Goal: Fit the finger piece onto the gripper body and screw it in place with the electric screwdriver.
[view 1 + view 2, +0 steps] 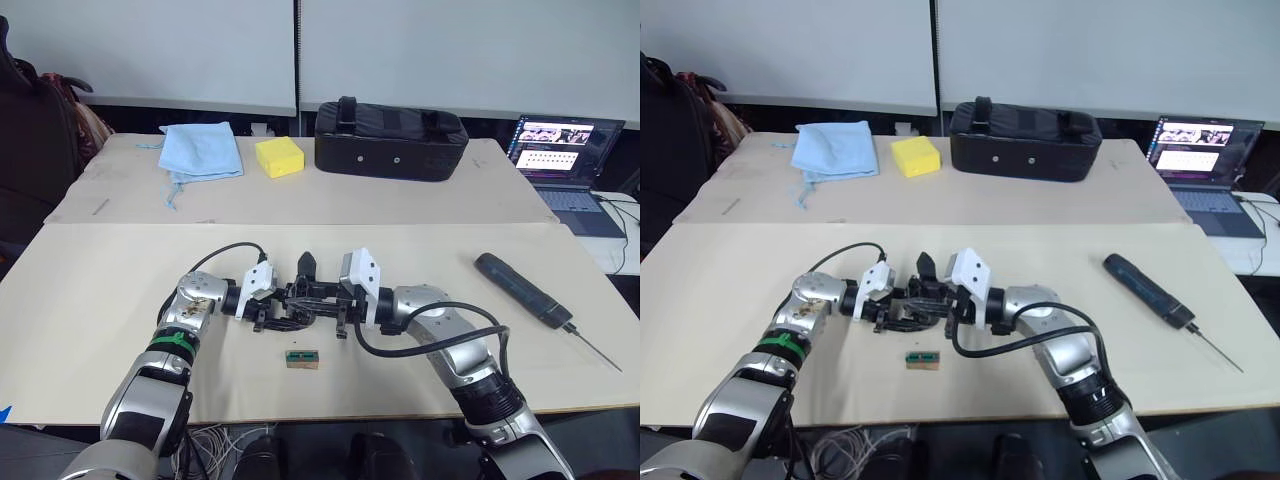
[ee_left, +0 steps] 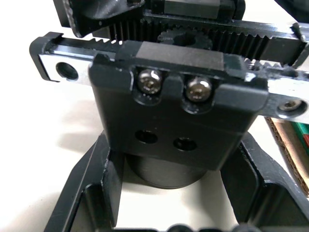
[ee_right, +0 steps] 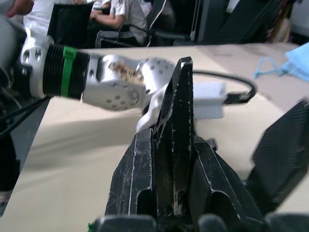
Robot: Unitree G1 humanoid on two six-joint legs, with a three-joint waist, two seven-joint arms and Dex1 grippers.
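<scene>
We have both grippers meeting near the front middle of the table [image 1: 100, 300]; left gripper [image 1: 268, 303] comes in from 9 o'clock, right gripper [image 1: 340, 300] from 3 o'clock, tips facing each other; between them sits the gripper body [image 1: 300, 305], low on or just over the table, we can't tell which; in the left wrist view the body [image 2: 174, 101] sits between the left fingers [image 2: 91, 193], rack teeth, two screw heads and two empty holes facing the camera, so we read the left as closed on it, a steadying hold presenting the mount face; in the right wrist view a black wedge, the finger piece [image 3: 175, 140], stands pinched between the right fingers [image 3: 133, 179], so the right is clamped on it; its long axis stands upright across the right fingers, pointed tip up; in the head views the piece [image 1: 307, 265] pokes up at the joint; we judge it is being lined up to the body, seating not confirmed, contact unclear; screwdriver [image 1: 525, 290] lies untouched at 3 o'clock, well apart from the right arm, long axis diagonal, bit toward 4 o'clock, handle toward 10; small green-topped block [image 1: 301, 358] just at 6 o'clock of the body; far side holds blue cloth [image 1: 200, 150], yellow block [image 1: 279, 156], black case [image 1: 392, 140], laptop [image 1: 565, 150]; screwing not yet started.
</scene>
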